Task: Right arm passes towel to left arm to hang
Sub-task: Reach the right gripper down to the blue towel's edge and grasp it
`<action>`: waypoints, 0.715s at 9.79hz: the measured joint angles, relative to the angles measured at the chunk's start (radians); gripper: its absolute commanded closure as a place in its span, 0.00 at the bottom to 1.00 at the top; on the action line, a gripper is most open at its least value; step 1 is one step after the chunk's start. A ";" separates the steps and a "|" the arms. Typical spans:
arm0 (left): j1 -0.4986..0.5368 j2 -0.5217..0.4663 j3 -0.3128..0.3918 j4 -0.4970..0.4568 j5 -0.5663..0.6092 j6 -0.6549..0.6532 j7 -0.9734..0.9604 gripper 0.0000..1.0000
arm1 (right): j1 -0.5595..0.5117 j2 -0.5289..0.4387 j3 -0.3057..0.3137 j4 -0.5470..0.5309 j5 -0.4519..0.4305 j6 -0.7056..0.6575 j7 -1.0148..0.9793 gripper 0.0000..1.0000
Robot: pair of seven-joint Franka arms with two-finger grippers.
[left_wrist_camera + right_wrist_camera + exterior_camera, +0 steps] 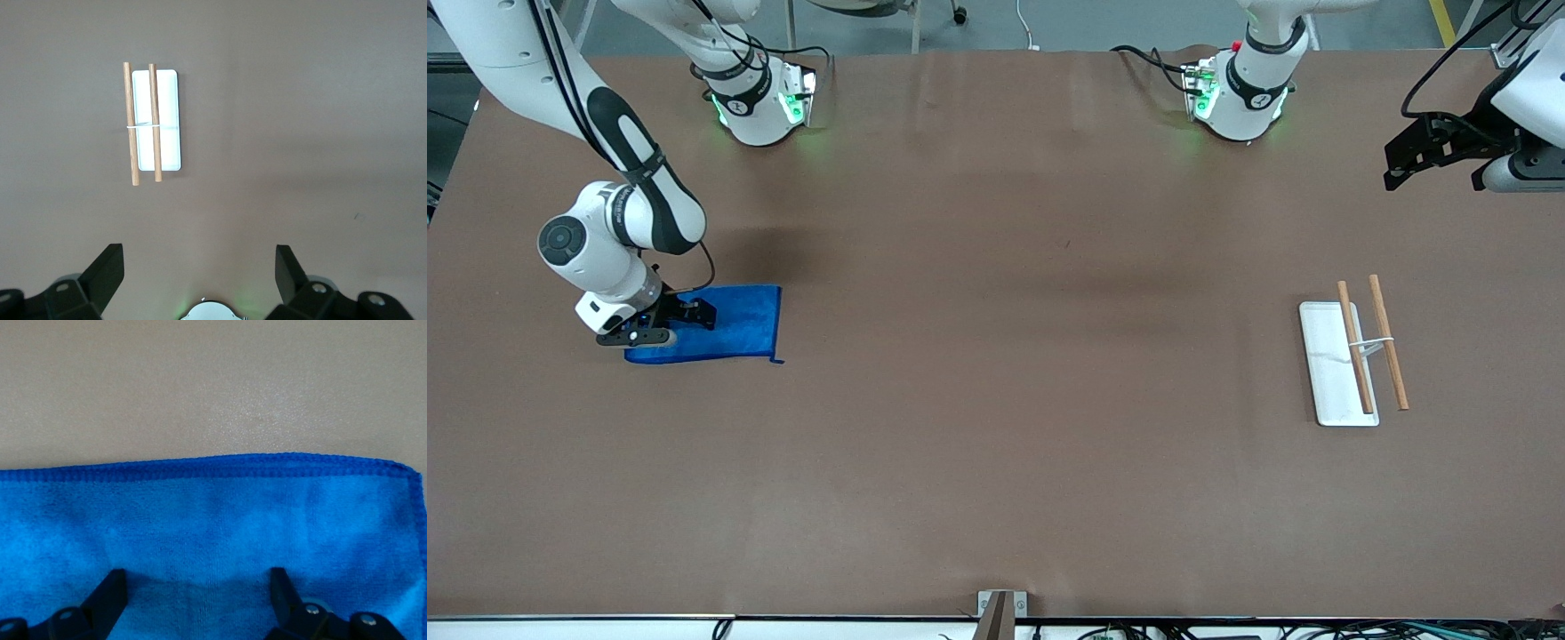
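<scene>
The bright blue towel (734,327) lies flat on the brown table near the right arm's end. My right gripper (699,313) is down on it, fingers spread wide with the cloth (213,513) between the fingertips (112,590); its hemmed edge and one corner show just ahead of them. Nothing is pinched. My left gripper (1405,164) waits in the air at the left arm's end of the table, open and empty (198,267). Below it the left wrist view shows the rack's two wooden rods (155,123).
The rack (1371,345), two wooden rods on a white base plate (1325,373), stands near the left arm's end of the table. A small metal bracket (1000,604) sits at the table edge nearest the front camera. Both arm bases stand along the table's back edge.
</scene>
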 measured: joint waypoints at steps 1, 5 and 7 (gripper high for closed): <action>0.000 0.001 0.000 0.000 0.000 0.000 0.000 0.00 | 0.000 -0.004 0.000 0.000 0.000 -0.003 0.000 0.64; 0.000 0.009 0.000 0.000 0.000 0.000 0.000 0.00 | 0.000 -0.016 0.000 0.002 0.001 -0.015 0.004 1.00; -0.001 0.010 0.000 0.000 0.000 0.000 0.000 0.00 | 0.002 -0.026 0.004 0.052 0.002 -0.152 0.021 1.00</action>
